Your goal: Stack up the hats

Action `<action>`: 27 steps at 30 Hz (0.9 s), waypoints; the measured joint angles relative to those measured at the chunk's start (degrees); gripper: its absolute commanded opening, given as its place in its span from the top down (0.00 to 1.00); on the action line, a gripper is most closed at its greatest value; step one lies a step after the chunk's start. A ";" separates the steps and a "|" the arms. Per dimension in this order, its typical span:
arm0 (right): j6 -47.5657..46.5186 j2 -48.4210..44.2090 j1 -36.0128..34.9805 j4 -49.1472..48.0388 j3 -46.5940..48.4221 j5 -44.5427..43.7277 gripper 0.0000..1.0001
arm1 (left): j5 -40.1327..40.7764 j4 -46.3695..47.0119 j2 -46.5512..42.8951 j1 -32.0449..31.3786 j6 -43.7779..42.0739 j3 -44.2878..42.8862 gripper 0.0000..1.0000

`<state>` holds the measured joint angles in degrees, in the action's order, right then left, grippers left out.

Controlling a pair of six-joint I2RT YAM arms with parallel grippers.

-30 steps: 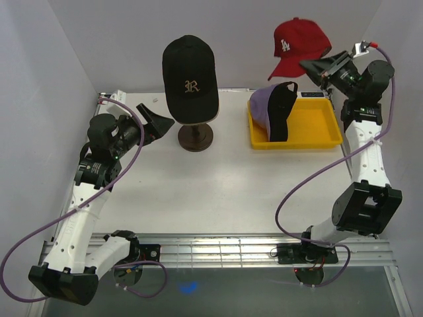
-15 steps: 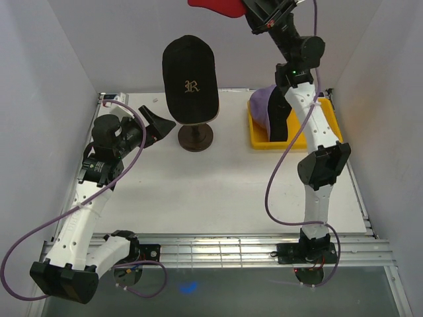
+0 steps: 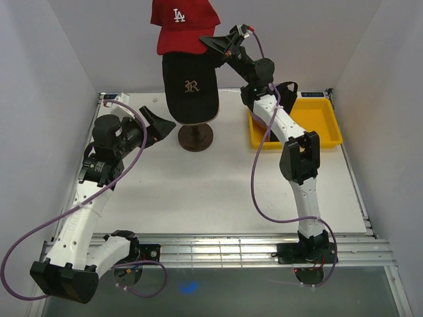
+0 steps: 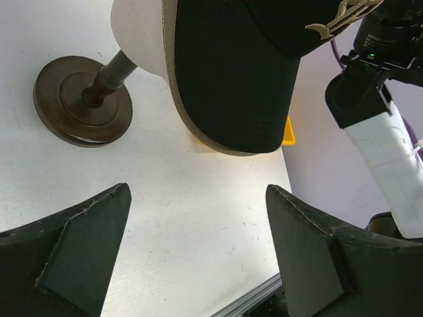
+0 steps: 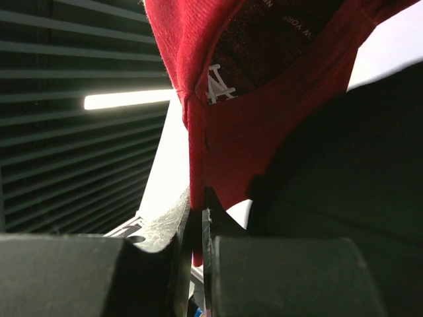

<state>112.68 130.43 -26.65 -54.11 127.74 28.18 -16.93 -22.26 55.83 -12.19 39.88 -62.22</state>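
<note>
R gripper (image 3: 210, 45) is up high at the far end, jaws pressed together on the edge of the red cap (image 3: 182, 26). R wrist view shows the red fabric (image 5: 264, 99) pinched in the thin slit between the two fingers (image 5: 196, 224). The red cap w/ white logo hangs directly over the black cap w/ gold R (image 3: 190, 79) and overlaps its far end in the top view. Can't tell if the two are touching or apart. The black cap sits on the beige mannequin head (image 4: 139, 33), which is on a dark round stand (image 3: 195, 137) at far centre of the table (image 3: 211, 191). L gripper (image 3: 158, 117) is just left of the stand, raised, jaws spread wide w/ nothing between them. L wrist view has both fingers apart (image 4: 198, 191), w/ the stand base (image 4: 82, 99) and the black cap's brim (image 4: 231, 86) ahead. The yellow tray (image 3: 324, 125) is at far right. The lavender cap (image 3: 255, 111) is in its left end, mostly hidden behind the R arm. A bit of another dark cap (image 3: 289, 88) shows by it.
</note>
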 measured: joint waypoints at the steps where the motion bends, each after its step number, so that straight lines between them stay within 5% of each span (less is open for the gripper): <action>1: 0.33 -0.02 0.00 -0.92 -1.07 0.50 0.92 | 0.02 -0.04 0.00 0.00 0.00 0.00 0.07; 27: 1.42 -1.92 1.51 -17.73 -7.82 9.09 0.92 | 2.64 -1.66 3.08 0.00 -1.33 -0.92 0.07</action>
<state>114.10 128.51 -25.15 -71.83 119.92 37.28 -14.28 -23.92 58.92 -12.19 38.54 -63.13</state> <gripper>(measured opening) 0.099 0.934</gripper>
